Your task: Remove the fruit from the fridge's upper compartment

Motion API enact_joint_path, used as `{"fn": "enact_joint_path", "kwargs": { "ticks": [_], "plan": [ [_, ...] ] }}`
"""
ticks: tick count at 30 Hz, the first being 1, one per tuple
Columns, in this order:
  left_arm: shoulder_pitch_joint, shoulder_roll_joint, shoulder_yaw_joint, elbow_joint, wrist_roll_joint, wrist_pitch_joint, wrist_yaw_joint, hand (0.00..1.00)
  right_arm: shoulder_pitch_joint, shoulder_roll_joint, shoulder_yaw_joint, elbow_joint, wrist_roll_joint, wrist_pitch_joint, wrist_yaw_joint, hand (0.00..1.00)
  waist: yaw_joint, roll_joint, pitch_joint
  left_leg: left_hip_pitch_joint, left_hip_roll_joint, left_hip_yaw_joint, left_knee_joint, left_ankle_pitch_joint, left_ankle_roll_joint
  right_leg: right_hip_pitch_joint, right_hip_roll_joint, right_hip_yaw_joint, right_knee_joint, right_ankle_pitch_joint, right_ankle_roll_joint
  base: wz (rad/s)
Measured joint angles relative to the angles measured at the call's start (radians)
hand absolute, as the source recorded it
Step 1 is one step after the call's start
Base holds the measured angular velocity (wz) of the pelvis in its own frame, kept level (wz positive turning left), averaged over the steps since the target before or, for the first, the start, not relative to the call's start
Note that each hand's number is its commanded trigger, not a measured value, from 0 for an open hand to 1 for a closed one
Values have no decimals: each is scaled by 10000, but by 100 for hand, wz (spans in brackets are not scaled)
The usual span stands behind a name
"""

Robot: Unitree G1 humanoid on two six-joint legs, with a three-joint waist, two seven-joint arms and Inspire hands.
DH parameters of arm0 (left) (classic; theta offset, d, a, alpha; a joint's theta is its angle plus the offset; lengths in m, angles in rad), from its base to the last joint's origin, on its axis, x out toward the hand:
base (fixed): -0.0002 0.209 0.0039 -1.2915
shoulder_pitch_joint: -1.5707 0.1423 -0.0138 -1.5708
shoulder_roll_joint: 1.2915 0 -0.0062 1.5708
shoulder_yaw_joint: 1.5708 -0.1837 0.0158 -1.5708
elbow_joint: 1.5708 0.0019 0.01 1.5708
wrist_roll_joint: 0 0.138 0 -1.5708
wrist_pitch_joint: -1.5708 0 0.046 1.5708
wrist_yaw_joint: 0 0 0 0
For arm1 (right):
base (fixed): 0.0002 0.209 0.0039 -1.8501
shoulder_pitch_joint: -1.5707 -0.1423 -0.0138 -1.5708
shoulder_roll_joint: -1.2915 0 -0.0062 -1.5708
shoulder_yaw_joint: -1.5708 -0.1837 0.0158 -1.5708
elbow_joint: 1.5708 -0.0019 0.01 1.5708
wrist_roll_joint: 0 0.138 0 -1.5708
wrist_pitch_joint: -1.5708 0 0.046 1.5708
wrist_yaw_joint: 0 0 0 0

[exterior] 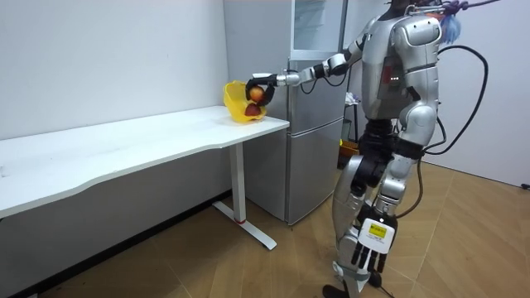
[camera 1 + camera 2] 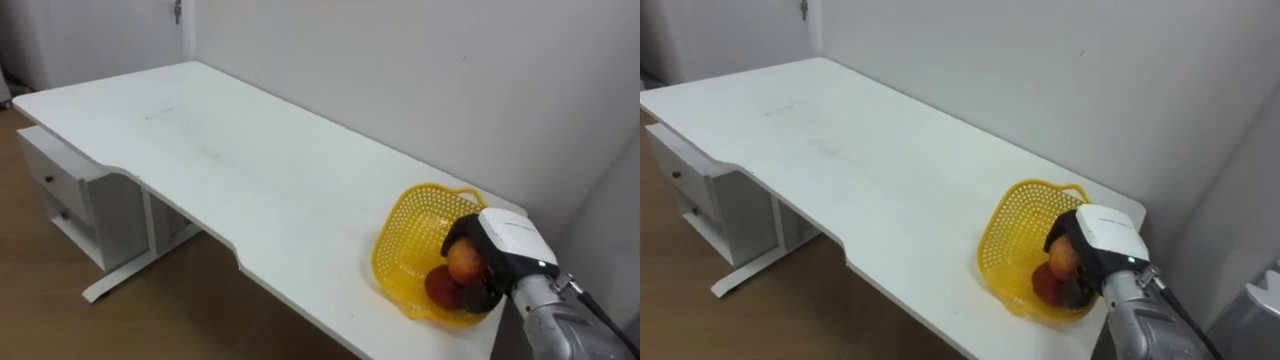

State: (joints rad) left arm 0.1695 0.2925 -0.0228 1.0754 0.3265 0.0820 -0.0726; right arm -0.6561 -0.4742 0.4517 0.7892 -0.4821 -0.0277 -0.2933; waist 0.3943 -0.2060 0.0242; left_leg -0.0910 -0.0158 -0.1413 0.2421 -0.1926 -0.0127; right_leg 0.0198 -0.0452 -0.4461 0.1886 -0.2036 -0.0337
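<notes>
A yellow mesh basket (image 2: 410, 225) (image 2: 1012, 228) (image 1: 234, 97) rests at the near right end of the white table (image 2: 250, 170), tipped with its opening toward me. My right hand (image 2: 510, 240) (image 2: 1102, 235) (image 1: 271, 81) reaches into that opening, fingers curled round an orange fruit (image 2: 463, 262) (image 2: 1066, 258) (image 1: 257, 93). A red fruit (image 2: 443, 287) (image 2: 1047, 283) lies in the basket just under it. In the room view my left hand (image 1: 364, 252) hangs low beside my legs.
I stand in front of a silver fridge (image 1: 315, 124) that sits right beside the table's end. A white drawer unit (image 2: 60, 190) is under the table's far left part. Behind the table runs a pale wall (image 2: 420, 70).
</notes>
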Motion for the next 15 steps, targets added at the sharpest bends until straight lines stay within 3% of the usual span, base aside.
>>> {"fn": "enact_joint_path", "kwargs": {
  "ticks": [8,15],
  "plan": [
    [22,2,-6,-197,28,-7,-47,0,-1,1,1,317,52,-58,-88,0,20,-59,94,-86,-25,-91,-21,-2,-4,-8,-13,-24,15,-22,36,3],
    [33,3,-23,-377,328,-4,-81,0,-2,0,1,308,72,-60,-232,0,175,-121,103,-57,-43,-91,2,-1,-1,-5,33,-13,-4,-22,37,0]
  ]
}}
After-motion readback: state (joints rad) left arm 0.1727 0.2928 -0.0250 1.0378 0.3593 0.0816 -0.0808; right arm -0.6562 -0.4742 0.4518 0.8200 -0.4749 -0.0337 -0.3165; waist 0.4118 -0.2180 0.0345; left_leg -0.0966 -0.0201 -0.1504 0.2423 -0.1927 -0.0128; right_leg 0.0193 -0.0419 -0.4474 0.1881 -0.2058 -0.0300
